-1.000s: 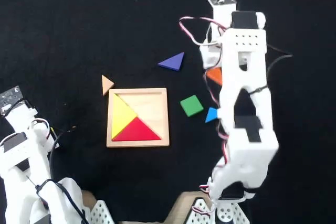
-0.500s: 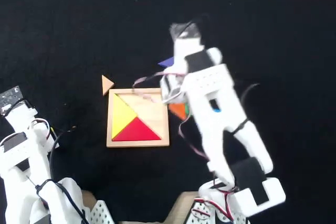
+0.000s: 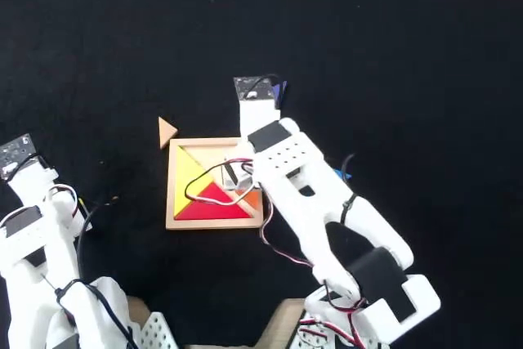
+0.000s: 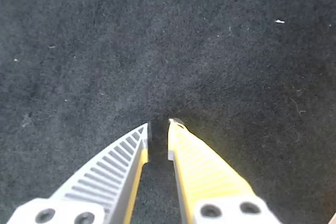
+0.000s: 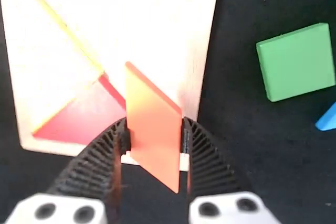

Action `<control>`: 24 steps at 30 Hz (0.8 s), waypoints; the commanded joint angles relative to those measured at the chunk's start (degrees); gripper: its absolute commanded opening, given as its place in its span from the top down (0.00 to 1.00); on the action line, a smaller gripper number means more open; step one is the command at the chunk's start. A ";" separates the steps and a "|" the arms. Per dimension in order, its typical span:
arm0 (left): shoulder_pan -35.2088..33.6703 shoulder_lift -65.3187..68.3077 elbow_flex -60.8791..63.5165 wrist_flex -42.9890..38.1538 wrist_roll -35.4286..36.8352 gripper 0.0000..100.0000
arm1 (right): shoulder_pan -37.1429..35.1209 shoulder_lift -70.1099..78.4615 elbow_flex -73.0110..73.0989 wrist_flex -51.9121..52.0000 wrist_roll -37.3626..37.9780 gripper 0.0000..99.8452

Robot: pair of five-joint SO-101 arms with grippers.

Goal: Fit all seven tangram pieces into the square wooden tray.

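The right gripper (image 5: 153, 127) has its fingers clamped on the orange parallelogram (image 5: 152, 106), gripping its two long edges so that the piece stands tilted on edge. In the high view the right arm (image 3: 286, 171) reaches across the square wooden tray (image 3: 215, 223), and the orange piece sits over the tray's 5 o'clock corner. Whether it touches the wood I cannot tell.

The yellow triangle (image 3: 189, 181) fills the tray's 9 o'clock side and the red triangle (image 3: 209, 205) its 6 o'clock side, the two meeting along a diagonal. The rest of the tray floor is bare wood.

On the black table (image 3: 98, 55), the tan triangle (image 3: 167, 131) lies just off the tray at 11 o'clock. The purple triangle (image 3: 281, 89) lies at 1 o'clock and the blue piece (image 3: 342, 175) at 3 o'clock. The green square (image 5: 296, 61) lies flat near the tray, apart from it.

The left gripper (image 4: 159, 125) hangs over bare table at about 8 o'clock, well apart from the tray. Its fingers are close together and hold nothing.
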 commanded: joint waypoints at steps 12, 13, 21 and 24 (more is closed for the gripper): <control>0.57 -1.58 1.45 -3.43 -0.26 0.92 | -0.79 3.91 -0.84 -1.49 -2.11 0.97; 0.57 -1.58 1.45 -3.43 -0.26 0.92 | -0.79 5.58 -1.71 -1.49 -2.11 0.98; 0.57 -1.67 1.45 -3.43 -0.26 0.92 | -0.79 9.98 -5.67 0.97 -2.02 0.97; 0.57 -1.67 1.45 -3.43 -0.26 0.92 | -0.88 9.98 -5.67 0.70 -1.85 0.96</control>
